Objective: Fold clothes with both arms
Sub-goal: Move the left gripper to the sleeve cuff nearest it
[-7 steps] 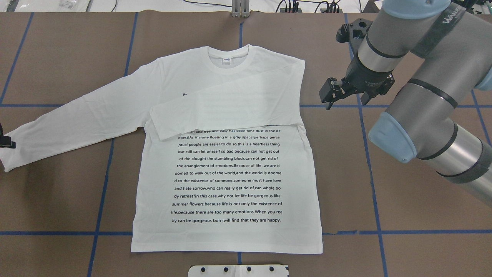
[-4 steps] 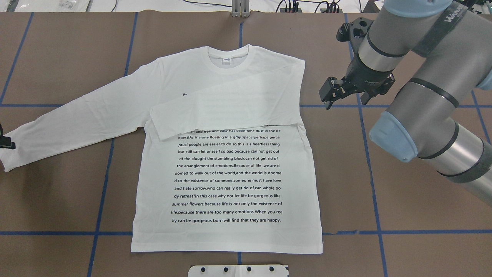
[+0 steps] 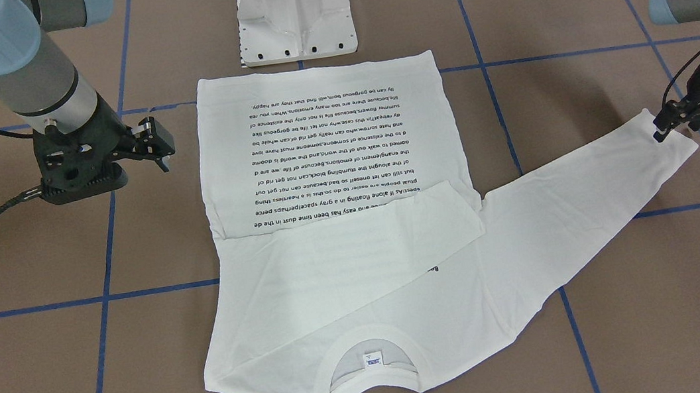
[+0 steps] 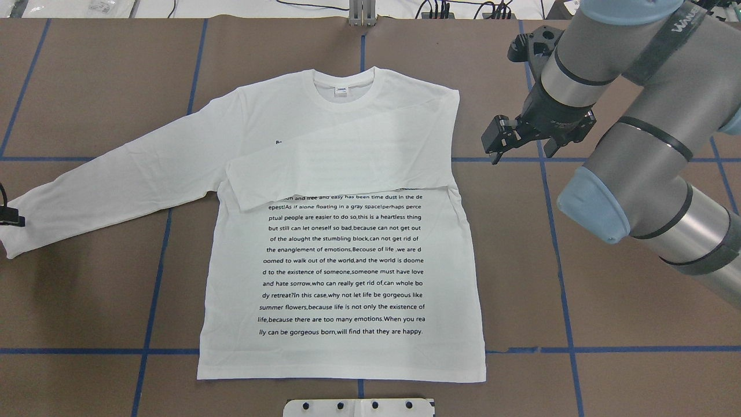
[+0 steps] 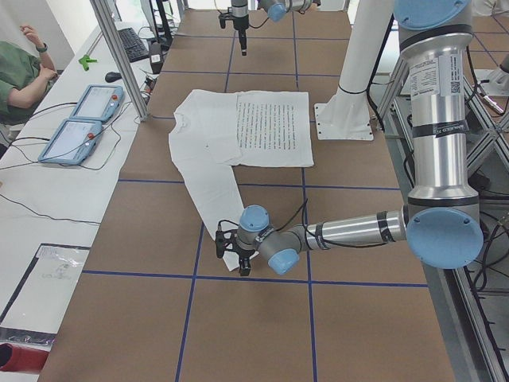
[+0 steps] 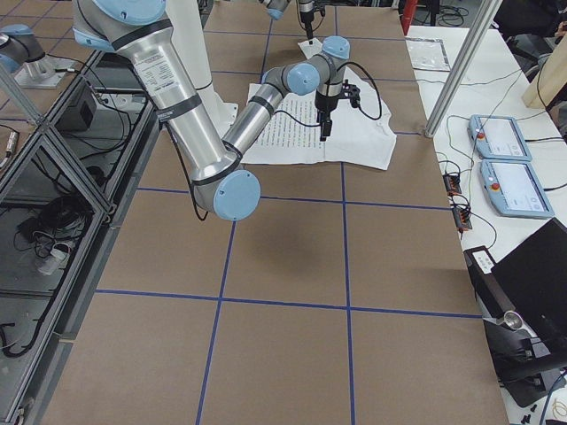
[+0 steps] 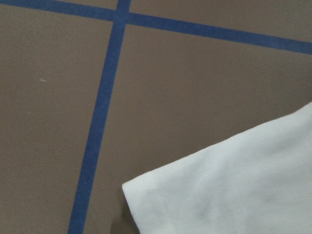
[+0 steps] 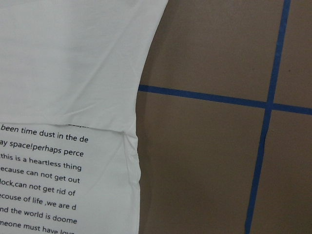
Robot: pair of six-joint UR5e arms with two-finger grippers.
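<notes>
The white long-sleeved T-shirt (image 4: 341,255) lies flat on the brown table, printed text up, neck label (image 4: 341,90) at the far end. One sleeve (image 4: 341,165) is folded across the chest. The other sleeve (image 4: 116,179) stretches out to the robot's left. My left gripper (image 3: 675,128) is low over that sleeve's cuff (image 3: 674,140), jaws open around it; only a finger (image 4: 10,219) shows in the overhead view. The cuff corner (image 7: 195,195) is at the lower right of the left wrist view. My right gripper (image 4: 521,156) hovers open and empty beside the shirt's right shoulder edge (image 8: 131,97).
The white pedestal base (image 3: 294,10) stands just past the shirt's hem. Blue tape lines (image 4: 556,243) grid the table. Two teach pendants (image 5: 79,119) and a seated person (image 5: 20,68) are at a side table beyond the shirt's neck end.
The left gripper's finger has shifted slightly lower at the cuff. The right arm has drifted a little; the shirt has not moved.
</notes>
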